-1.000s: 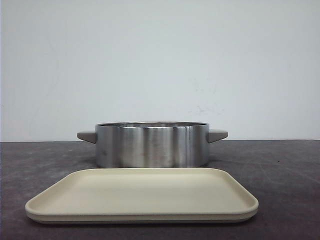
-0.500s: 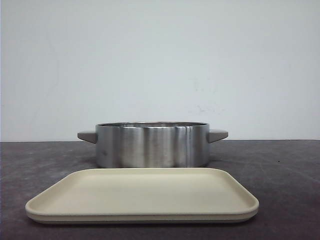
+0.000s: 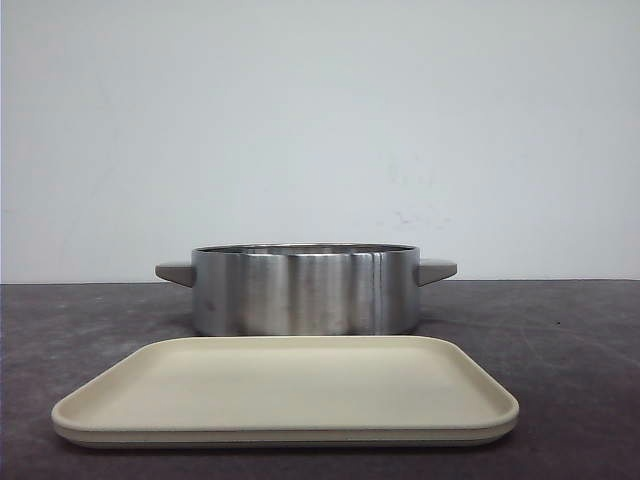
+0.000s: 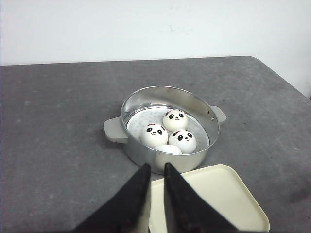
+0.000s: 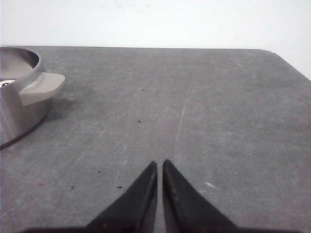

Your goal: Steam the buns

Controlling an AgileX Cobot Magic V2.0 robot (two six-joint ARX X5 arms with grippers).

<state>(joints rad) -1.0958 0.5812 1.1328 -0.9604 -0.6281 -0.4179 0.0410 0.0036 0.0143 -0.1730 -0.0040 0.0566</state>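
Observation:
Several white panda-faced buns sit inside the steel steamer pot (image 4: 141, 151) in the left wrist view: one at the back (image 4: 175, 119), one on the left (image 4: 154, 134), one on the right (image 4: 182, 141), and one against the near wall (image 4: 167, 148) with its face hidden. In the front view the pot (image 3: 305, 290) hides them. My left gripper (image 4: 156, 167) is shut and empty, above the tray's edge just short of the pot. My right gripper (image 5: 159, 164) is shut and empty over bare table, to the right of the pot (image 5: 14, 114). Neither gripper shows in the front view.
An empty cream rectangular tray (image 3: 285, 385) lies in front of the pot; it also shows in the left wrist view (image 4: 214, 199). The pot has grey side handles (image 5: 43, 87). The dark grey table (image 5: 194, 107) ends at a white wall behind.

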